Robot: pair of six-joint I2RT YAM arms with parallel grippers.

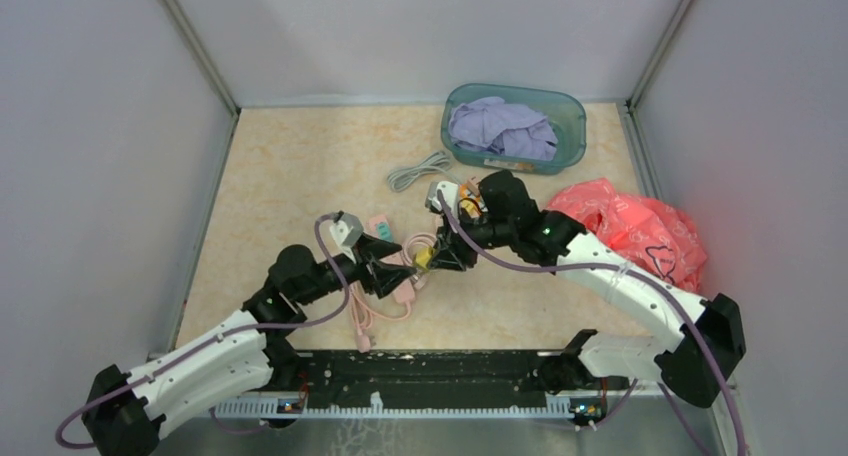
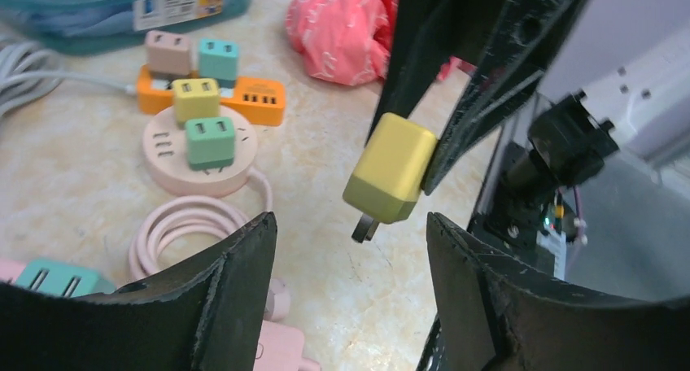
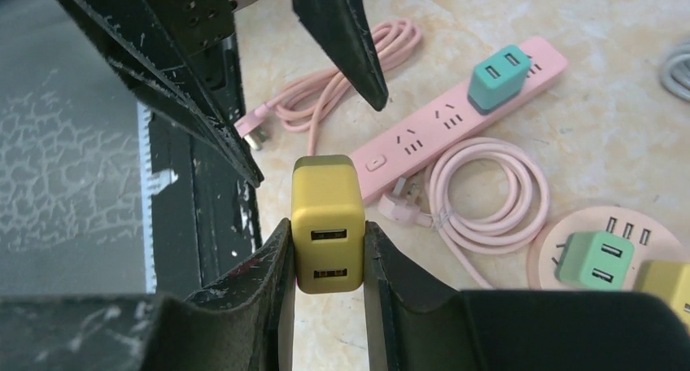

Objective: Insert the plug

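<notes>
The right jaws squeeze the yellow plug (image 3: 327, 224), its pins (image 2: 364, 227) maybe pointing down, the pink strip (image 3: 456, 127) just beyond, and the left jaws gape wide.

The left arm (image 1: 200, 361) and right arm (image 1: 620, 276) reach from the bottom corners of the top view toward its centre, grippers almost tip to tip. The left gripper (image 1: 392, 268) has its jaws spread wide. The right gripper (image 1: 440, 254) is clamped on the yellow plug (image 3: 327, 216).
</notes>
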